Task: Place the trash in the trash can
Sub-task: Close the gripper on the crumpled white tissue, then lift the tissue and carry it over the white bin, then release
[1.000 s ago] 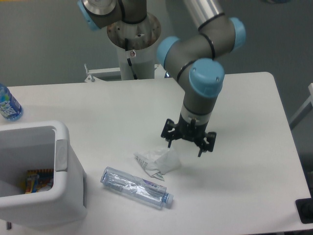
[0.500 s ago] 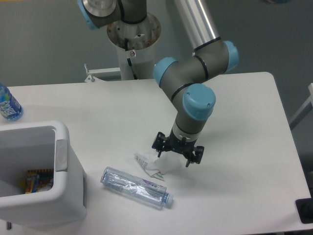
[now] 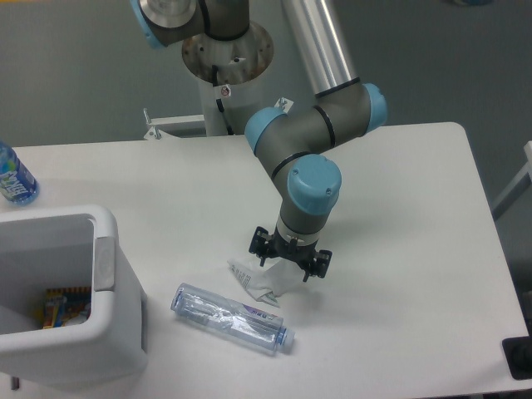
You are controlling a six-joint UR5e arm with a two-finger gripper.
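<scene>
The crumpled paper wad lies on the white desk near its front middle, and the gripper hangs directly over the wad's right half with its fingers spread apart, one at each side of the paper; whether the tips already touch it cannot be told from this view. Just in front of the wad, almost touching its lower edge, lies the crushed clear bottle, pointing diagonally across the desk. The trash can stands well to the left at the desk's front corner, open at the top, with something colourful already at its bottom. An uncrushed bottle with a blue label stands at the far left edge, well away from all this. The main risk seems to be the grip itself: the wad is soft and uneven, and the fingers sit off its centre, so closing may catch only a loose flap that tears free or slips out on the way to the can. A descent too low could press the paper flat or shove it into the crushed bottle and roll that out of place. The can's thick rim may also catch a dangling wad.
</scene>
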